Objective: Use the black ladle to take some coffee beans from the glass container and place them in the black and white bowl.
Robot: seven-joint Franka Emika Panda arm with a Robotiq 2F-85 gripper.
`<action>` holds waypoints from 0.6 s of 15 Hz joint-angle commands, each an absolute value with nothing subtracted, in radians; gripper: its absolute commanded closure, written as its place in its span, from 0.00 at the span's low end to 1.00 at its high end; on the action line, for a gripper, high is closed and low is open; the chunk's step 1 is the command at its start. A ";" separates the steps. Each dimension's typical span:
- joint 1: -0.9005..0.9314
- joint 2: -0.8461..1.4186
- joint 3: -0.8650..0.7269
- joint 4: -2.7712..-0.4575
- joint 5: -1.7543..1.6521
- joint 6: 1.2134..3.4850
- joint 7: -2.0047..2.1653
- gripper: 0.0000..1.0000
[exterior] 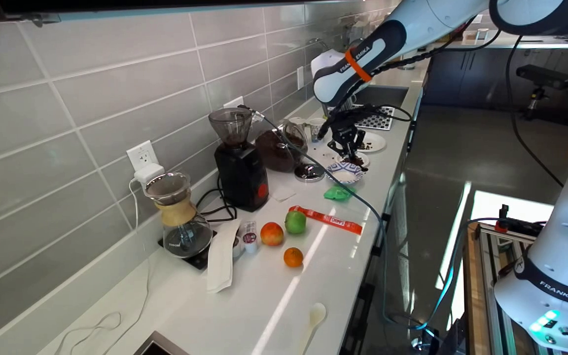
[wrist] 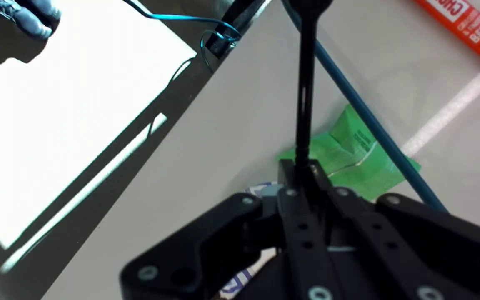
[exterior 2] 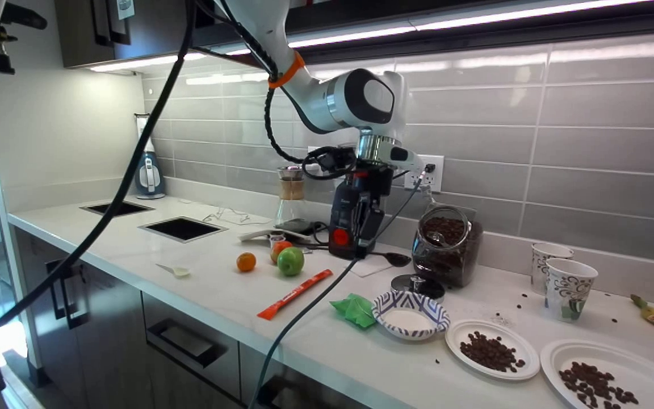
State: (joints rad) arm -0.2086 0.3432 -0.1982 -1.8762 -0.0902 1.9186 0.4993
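Ladle (wrist: 305, 96) is grasped by the tool (wrist: 301, 170); bare bench (exterior 2: 386, 357) is seen between bowl (exterior 2: 411, 319) and front edge.

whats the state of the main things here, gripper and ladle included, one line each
Black ladle: held up, load unclear
Gripper: closed on the ladle
Glass container: open, with coffee beans inside
Lid: off, lying beside the container
Patterned bowl: upright, no beans visible inside
Small plate: dark beans on it
Large plate: more beans on it
Paper cups: upright, contents hidden
Green wrapper: crumpled
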 commanded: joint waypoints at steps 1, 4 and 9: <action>-0.186 0.347 -0.220 -1.887 -0.075 1.835 0.518 0.98; -0.176 0.400 -0.226 -1.822 -0.091 1.750 0.542 0.98; -0.156 0.471 -0.235 -1.715 -0.125 1.638 0.589 0.98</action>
